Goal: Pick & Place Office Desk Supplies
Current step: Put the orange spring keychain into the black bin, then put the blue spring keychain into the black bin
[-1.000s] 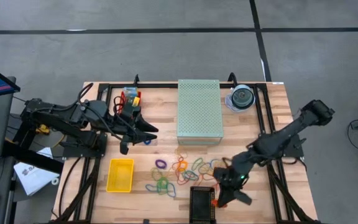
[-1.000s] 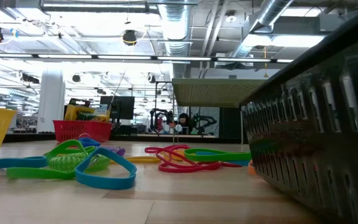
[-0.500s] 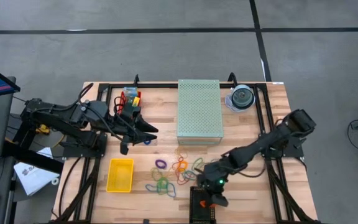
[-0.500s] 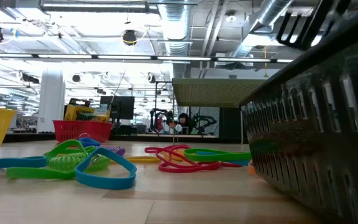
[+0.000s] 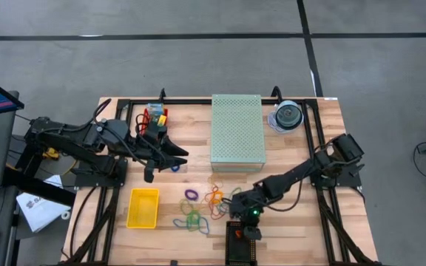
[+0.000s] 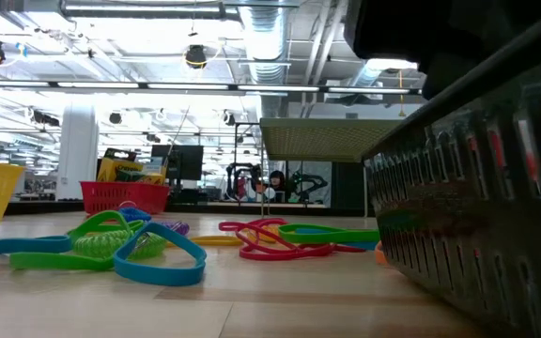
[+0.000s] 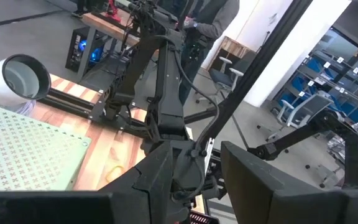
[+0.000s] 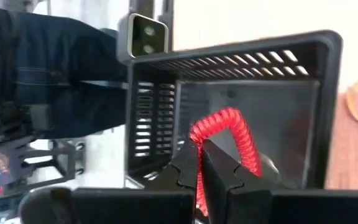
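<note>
- Right end effector [image 8: 199, 163] now sits over the black slotted plastic basket [image 5: 241, 244] at the near tabletop edge; a second ago it was off to the basket's right, so the arm has swung in toward the middle.
- Its fingers are pinched together on a red coiled elastic loop [image 8: 225, 134], which hangs inside the basket's opening in the right wrist view.
- In the low view a dark mass now fills the upper right above the basket wall [image 6: 477, 225]; earlier that spot showed ceiling.
- Left end effector [image 5: 170, 157] unchanged: hovering at the far left of the wooden tabletop [image 5: 302, 229], beside the small red basket of crayon boxes [image 5: 154, 118], fingers part-way apart, holding nothing that I can see.
- Loose rubber-band loops [image 5: 205, 207] in blue, green, orange, purple, red lie scattered mid-tabletop, between the yellow plastic bin [image 5: 143, 208] and the black basket; same layout as before.
- Pale green perforated box [image 5: 237, 131] and open white round container at the far edge, not moved.
</note>
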### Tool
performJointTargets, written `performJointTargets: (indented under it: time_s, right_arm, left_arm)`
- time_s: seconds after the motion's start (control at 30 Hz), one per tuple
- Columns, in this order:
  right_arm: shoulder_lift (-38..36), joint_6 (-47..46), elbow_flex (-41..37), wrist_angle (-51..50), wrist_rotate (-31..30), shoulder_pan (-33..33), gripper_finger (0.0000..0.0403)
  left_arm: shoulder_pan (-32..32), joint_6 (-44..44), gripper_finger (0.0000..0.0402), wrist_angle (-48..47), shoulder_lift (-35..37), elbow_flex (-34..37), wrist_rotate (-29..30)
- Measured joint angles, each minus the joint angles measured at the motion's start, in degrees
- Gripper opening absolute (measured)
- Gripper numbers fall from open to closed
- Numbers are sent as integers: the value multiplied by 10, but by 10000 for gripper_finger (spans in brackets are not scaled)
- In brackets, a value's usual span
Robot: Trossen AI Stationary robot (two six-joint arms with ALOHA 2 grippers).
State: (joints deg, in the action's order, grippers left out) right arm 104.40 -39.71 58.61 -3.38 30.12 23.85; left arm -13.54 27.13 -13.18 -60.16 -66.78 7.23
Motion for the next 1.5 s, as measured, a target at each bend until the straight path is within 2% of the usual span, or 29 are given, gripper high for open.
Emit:
performJointTargets:
  time_s: [0.13, 0.4, 0.53, 0.67, 0.97, 1.07, 1.27, 1.43, 1.5]
  right_arm:
    - [-5, 23, 0, -5, -3, 0, 17]
    - [-6, 22, 0, -3, -1, 5, 110]
    - [-17, 14, 0, 5, -2, 5, 137]
    - [-45, 12, 0, 0, -29, 3, 146]
    - [-143, 16, 0, -35, -167, -29, 131]
    - [-177, 16, 0, -59, -207, -51, 129]
    - [-250, 13, 0, -80, -245, -81, 128]
    - [-297, 1, 0, -107, -285, -94, 128]
    - [-309, -2, 0, -104, -301, -99, 128]
  left_arm:
    - [0, 3, 131, -1, 0, 0, 0]
    - [0, 6, 131, -1, 0, 0, 3]
    - [0, 6, 131, -1, 0, 0, 3]
    - [0, 6, 131, -1, 0, 0, 3]
    - [0, 7, 131, -44, 0, 0, 16]
    - [0, 34, 131, -109, 0, 0, 29]
    - [-29, 125, 131, -311, 0, 0, 34]
    - [-41, 260, 131, -449, 0, 1, 123]
    - [-39, 307, 131, -476, -1, 15, 133]
